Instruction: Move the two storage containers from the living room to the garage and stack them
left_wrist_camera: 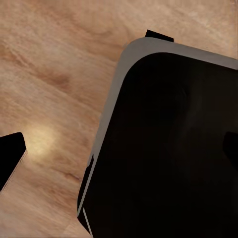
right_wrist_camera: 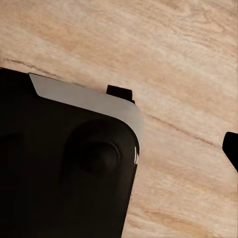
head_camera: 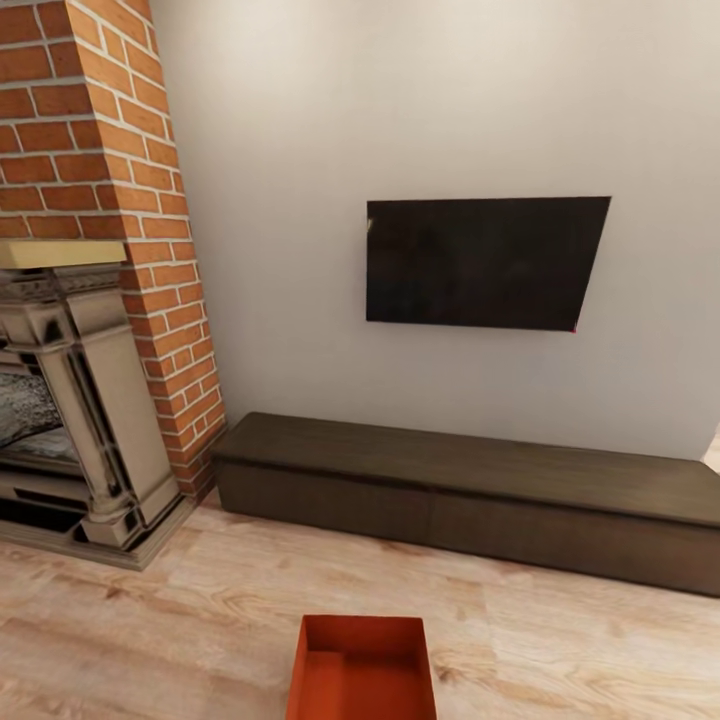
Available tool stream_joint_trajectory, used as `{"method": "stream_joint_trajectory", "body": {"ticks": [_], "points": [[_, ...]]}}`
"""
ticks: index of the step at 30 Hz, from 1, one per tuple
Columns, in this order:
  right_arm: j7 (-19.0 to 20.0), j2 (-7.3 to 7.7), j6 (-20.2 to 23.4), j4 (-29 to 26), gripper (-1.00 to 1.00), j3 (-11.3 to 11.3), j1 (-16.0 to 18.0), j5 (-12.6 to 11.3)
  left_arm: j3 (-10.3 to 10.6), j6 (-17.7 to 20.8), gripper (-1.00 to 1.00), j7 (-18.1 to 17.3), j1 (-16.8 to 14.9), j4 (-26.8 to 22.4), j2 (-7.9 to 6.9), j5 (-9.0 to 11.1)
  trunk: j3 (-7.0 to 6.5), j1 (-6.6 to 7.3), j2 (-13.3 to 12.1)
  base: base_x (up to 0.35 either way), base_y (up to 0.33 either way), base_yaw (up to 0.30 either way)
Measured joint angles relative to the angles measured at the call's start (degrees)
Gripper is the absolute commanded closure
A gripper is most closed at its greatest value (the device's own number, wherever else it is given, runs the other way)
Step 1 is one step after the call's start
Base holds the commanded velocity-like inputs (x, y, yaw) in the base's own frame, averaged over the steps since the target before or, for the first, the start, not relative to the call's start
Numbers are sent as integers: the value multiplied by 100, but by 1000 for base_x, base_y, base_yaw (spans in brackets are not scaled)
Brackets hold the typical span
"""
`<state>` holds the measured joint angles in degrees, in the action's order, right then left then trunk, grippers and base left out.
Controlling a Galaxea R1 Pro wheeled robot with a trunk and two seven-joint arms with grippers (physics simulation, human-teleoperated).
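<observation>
One bin (head_camera: 362,668) is seen unlifted on the living-room planks (head_camera: 180,620), nothing is carried yet, and both tools look open.

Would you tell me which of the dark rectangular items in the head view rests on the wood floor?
The long low dark brown cabinet rests on the light wood-plank floor along the wall; the black flat TV is mounted on the white wall above it.

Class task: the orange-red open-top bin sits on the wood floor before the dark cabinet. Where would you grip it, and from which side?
Probably from above, one jaw inside: grip the orange-red bin by its thin upright far wall. The top is open and the rim unobstructed.
</observation>
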<state>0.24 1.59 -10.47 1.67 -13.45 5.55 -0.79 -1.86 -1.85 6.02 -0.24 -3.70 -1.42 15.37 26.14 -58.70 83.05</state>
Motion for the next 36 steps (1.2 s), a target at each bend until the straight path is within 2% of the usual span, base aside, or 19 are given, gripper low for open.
{"method": "stream_joint_trajectory", "body": {"ticks": [21,36], "points": [[0,-4,0,0,-100,1,0,-8,0,-268,-100,0,0,17,0,4,0,-3,0,19,9,-27],[0,-8,6,0,-100,1,0,-1,0,-273,-100,-2,0,17,1,4,0,-3,0,-11,-99,1]]}}
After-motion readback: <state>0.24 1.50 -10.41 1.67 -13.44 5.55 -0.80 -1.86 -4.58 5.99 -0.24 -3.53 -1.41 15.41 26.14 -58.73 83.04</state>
